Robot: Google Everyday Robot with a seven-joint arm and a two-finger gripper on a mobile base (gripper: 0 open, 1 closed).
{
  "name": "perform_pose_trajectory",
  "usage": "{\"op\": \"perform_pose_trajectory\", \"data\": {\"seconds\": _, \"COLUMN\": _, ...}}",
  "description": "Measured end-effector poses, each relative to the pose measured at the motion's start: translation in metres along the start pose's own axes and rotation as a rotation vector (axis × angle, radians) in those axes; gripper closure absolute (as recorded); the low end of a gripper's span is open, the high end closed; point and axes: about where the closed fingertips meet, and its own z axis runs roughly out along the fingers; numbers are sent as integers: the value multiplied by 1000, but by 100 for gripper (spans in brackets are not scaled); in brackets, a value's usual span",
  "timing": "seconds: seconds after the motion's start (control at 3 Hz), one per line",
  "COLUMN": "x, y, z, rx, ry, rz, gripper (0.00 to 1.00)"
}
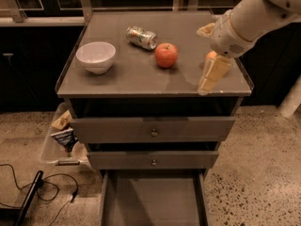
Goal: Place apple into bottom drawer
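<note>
Camera view, sole view on record. Apple (166,55) rests on the counter (136,79), right of centre and well apart from the claw (207,81). The claw hangs over the counter's near right edge, just in front of an orange fruit (210,55) which it partly hides. It is fully open, and nothing is seen in its hold. Bottom drawer (150,204) stands pulled out, its floor bare. Judged step: reach for the apple, grasp not yet made. The next move calls for travel left and slightly farther, then a descent over the apple clear of the can (141,36) lying just beyond it. Count: one apple, one orange fruit, one can, one white bowl (96,56), three drawers, two of them knobbed and nearly shut.
</note>
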Motion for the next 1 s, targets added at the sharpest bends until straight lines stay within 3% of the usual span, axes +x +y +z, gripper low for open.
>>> {"op": "perform_pose_trajectory", "data": {"seconds": 0.33, "x": 8, "y": -30, "z": 32, "rx": -25, "ry": -70, "rz": 77, "gripper": 0}}
{"op": "perform_pose_trajectory", "data": {"seconds": 1.0, "x": 21, "y": -64, "z": 57, "rx": -61, "ry": -234, "rz": 248, "gripper": 0}}
